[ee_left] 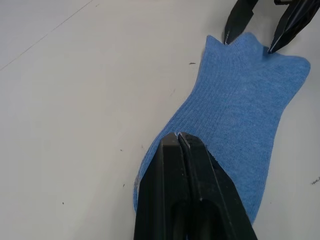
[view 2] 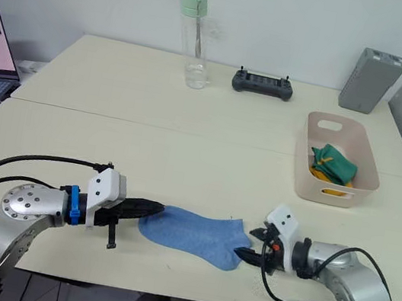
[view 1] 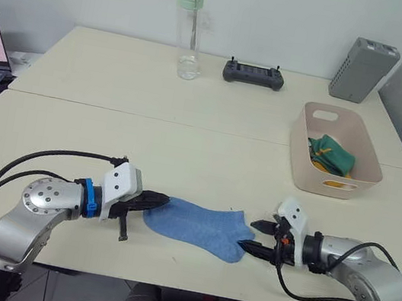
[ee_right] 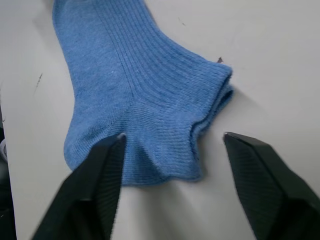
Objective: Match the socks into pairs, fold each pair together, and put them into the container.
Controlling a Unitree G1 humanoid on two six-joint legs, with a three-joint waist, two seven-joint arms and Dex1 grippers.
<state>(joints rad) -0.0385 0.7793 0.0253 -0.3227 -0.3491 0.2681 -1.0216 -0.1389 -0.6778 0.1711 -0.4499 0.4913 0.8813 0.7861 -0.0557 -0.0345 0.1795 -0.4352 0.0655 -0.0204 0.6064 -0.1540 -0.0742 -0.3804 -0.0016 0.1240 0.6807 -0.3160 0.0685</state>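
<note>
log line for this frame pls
stage: fold blue pair | left gripper: shut on blue socks, toe end | right gripper: open at cuff | pink container: green and yellow socks inside

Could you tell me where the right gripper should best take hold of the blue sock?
Probably at the cuff end of the blue sock, coming in level from the robot's right. The cuff's layered edge faces the open right gripper, lying flat between its fingers.

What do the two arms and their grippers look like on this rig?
Both arms are silver-grey metal with rounded joints and loose black cables. Each wrist carries a white angular block. The left gripper and right gripper have two tapered black fingers each. The left wrist has a blue band; the right shows small red-orange details.
</note>
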